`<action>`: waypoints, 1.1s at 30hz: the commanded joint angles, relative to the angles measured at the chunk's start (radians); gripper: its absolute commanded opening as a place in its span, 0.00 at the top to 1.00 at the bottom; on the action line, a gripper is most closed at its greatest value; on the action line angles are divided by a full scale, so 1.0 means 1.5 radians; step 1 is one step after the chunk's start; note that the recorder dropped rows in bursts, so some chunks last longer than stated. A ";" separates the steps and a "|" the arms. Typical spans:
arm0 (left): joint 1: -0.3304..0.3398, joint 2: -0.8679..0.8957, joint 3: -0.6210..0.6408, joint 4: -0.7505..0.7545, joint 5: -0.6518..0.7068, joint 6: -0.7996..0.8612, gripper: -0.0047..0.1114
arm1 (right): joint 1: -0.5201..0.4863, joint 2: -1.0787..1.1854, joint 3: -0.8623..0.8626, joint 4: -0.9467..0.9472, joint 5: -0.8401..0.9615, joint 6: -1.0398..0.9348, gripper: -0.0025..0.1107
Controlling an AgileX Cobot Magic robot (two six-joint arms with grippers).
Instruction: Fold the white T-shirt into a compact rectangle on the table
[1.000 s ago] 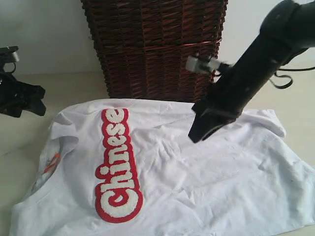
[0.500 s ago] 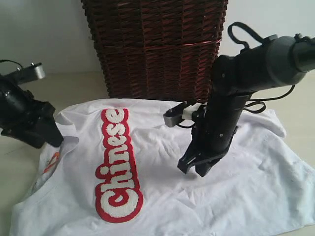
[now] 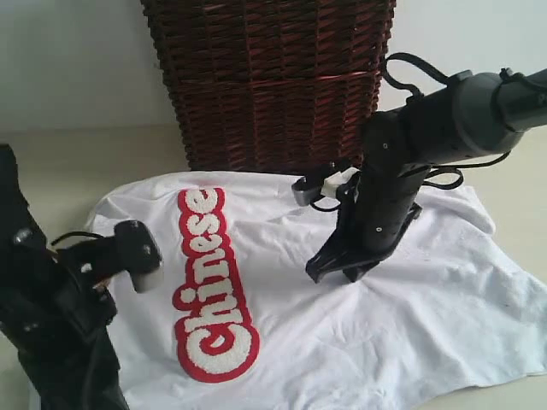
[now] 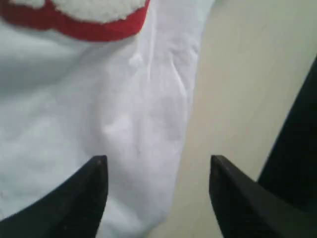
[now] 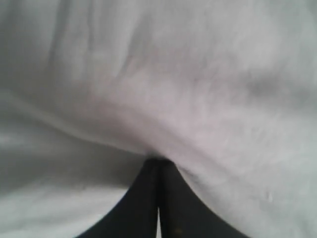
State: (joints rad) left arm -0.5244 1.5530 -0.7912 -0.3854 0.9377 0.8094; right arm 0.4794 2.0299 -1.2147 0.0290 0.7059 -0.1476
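The white T-shirt (image 3: 282, 325) lies spread on the table (image 3: 77, 162), its red-edged "Chinese" lettering (image 3: 209, 282) facing up. My right gripper (image 3: 335, 273) points down onto the shirt's middle. In the right wrist view that gripper (image 5: 158, 162) is shut, with a ridge of white cloth bunched at its tips. My left arm (image 3: 68, 333) covers the shirt's near left corner. In the left wrist view the left gripper (image 4: 158, 166) is open and straddles the shirt's edge (image 4: 178, 129), cloth on one side and bare table (image 4: 247, 74) on the other. The neck tag is hidden.
A tall dark brown wicker basket (image 3: 269, 81) stands on the table right behind the shirt. Bare table shows to the left of the basket and along the shirt's right edge (image 3: 521, 171).
The left arm has swung from the far left down to the shirt's near left corner. The right gripper came down onto the shirt, shut, then shifted slightly back. The lettering has shifted a little to the right.
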 commanded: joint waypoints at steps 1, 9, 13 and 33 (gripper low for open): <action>-0.077 0.007 0.047 0.006 -0.164 0.032 0.32 | -0.002 -0.047 0.002 0.088 -0.014 -0.083 0.91; -0.133 0.081 0.058 0.013 -0.190 0.029 0.34 | -0.002 -0.124 0.002 0.119 0.022 -0.110 0.85; -0.133 0.108 0.058 0.018 -0.168 0.029 0.68 | -0.002 -0.135 0.002 0.119 0.036 -0.110 0.85; 0.137 0.044 -0.147 0.006 -0.116 0.204 0.93 | -0.002 -0.134 0.003 0.114 0.069 -0.116 0.85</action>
State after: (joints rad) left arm -0.3685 1.5907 -1.0202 -0.3637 0.8686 1.1114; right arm 0.4794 1.8358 -1.2147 0.2047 0.8038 -0.3112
